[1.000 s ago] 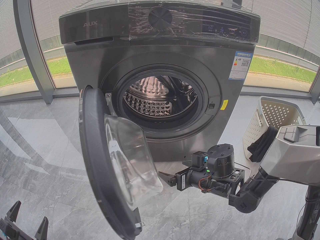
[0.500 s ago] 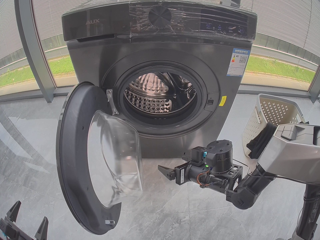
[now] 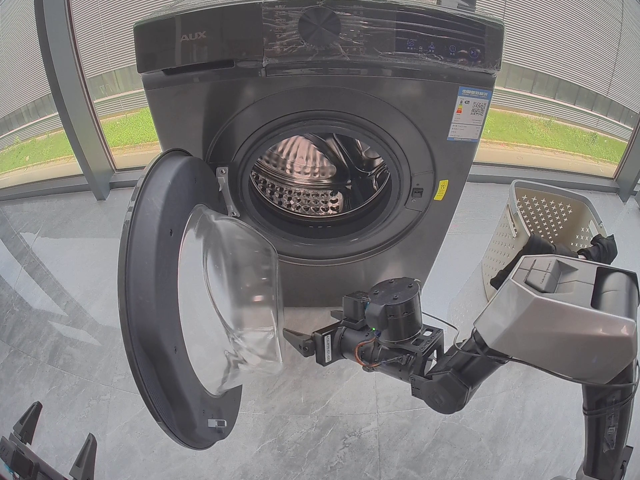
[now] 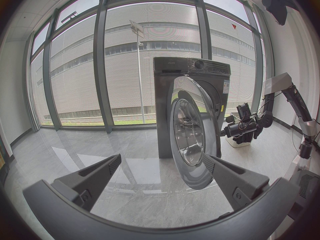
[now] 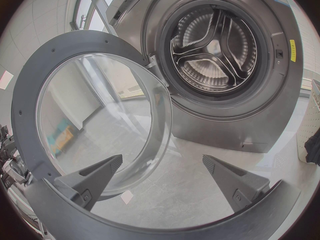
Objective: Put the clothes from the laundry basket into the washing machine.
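A glossy grey marble-tiled floor (image 3: 80, 288) meets tall dark-framed glass windows (image 3: 600, 35); a green grass strip (image 3: 553, 135) lies outside.

Grey angular arm shell (image 3: 560, 315), black joints (image 3: 395, 309), red wires (image 3: 363, 356), black wedge-fingered end effector (image 5: 161, 159)

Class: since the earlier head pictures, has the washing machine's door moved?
Yes. The door has swung wider open, away from the drum opening, toward the robot's left, now showing its inner face rather than its edge.

Brand lettering (image 3: 194, 36) on washing machine (image 3: 187, 105) panel, energy label (image 3: 467, 113), yellow sticker (image 3: 441, 190), print too small
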Available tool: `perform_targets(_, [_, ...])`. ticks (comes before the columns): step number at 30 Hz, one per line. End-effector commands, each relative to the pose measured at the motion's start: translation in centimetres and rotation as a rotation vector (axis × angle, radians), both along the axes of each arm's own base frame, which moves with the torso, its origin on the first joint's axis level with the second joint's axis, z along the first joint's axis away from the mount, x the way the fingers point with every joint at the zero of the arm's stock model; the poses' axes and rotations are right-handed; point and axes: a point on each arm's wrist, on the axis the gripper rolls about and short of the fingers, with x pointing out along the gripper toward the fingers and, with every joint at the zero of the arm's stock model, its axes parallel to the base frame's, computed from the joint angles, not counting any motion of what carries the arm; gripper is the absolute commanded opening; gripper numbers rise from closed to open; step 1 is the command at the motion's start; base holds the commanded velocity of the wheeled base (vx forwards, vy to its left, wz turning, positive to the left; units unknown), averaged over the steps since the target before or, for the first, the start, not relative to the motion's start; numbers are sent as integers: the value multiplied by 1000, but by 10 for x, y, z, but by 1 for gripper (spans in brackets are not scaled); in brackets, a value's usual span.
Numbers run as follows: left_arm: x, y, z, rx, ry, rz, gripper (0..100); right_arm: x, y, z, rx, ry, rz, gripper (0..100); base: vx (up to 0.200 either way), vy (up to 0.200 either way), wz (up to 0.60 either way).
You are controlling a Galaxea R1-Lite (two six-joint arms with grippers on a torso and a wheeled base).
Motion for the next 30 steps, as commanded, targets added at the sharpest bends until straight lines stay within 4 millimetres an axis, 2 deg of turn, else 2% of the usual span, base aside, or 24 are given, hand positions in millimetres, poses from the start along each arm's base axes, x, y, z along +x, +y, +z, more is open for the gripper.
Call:
perform_targets(1, [0,0,-5,1,0,0,100,-1,18,-8,8,-6,32,100,0,0,0])
perform_targets(8, [0,0,-5,1,0,0,100,-1,43,-12,42,-30,65,100,0,0,0])
perform_targets(13, [0,0,-5,1,0,2,100,8,46,-7,73,-40,50,100,0,0,0])
perform_targets(18, [0,0,-5,1,0,0,100,16,50,-11,57,-22,49,100,0,0,0])
perform_targets(25, [0,0,-5,1,0,0,100,31,79,-15,59,-21,64,100,0,0,0])
perform_targets(30, [0,0,-5,1,-1,0,100,32,98,-23,72,-27,84,100,0,0,0])
